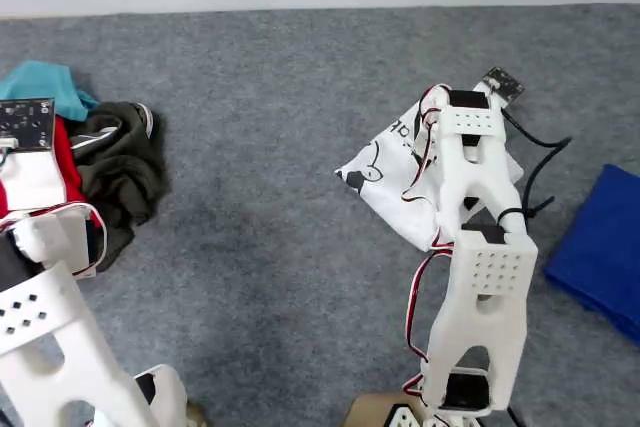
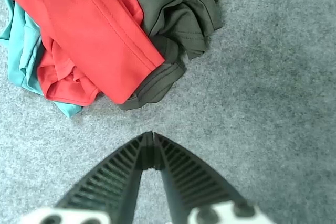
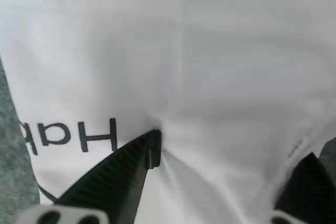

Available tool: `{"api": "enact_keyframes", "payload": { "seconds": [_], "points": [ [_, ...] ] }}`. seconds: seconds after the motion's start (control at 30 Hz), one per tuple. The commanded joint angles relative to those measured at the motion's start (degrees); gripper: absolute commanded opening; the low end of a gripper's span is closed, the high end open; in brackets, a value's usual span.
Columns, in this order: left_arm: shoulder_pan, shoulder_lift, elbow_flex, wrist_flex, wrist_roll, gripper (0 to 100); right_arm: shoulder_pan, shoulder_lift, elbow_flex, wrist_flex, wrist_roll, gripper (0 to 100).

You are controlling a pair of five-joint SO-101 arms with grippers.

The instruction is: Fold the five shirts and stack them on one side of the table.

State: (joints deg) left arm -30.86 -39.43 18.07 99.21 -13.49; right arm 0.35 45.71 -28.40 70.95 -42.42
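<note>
White shirt (image 3: 210, 51) lies under the right end effector (image 3: 233, 148), spread wide open; the left end effector (image 2: 153, 137) is closed, empty.

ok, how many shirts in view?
5. Crumpled teal shirt, red shirt and olive-green shirt heaped at one end; white printed shirt near the middle; blue shirt at the opposite edge. None obviously hidden.

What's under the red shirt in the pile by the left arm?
The red shirt lies over a dark olive shirt and a teal shirt. Anything beneath its middle is covered.
</note>
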Motion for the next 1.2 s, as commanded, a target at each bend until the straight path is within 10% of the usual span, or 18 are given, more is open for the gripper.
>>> {"api": "enact_keyframes", "payload": {
  "seconds": [0.0, 0.3, 0.7, 1.17],
  "points": [
    [0.18, -0.88, -0.13, 0.26, 0.00, 1, -0.66, 2.07, -0.79, 0.40, -0.62, 33.5],
    [0.18, -0.88, -0.13, 0.26, 0.00, 1, -0.40, 2.42, -6.07, 6.55, 5.45, 0.3],
    [0.18, -1.14, -0.13, 0.26, 0.00, 1, 7.16, 2.42, -31.47, 31.78, 18.55, 0.9],
    [0.18, -1.14, -0.22, 0.35, 0.00, 1, 20.09, -14.11, -23.30, 32.04, 36.92, 0.9]
  ]
}}
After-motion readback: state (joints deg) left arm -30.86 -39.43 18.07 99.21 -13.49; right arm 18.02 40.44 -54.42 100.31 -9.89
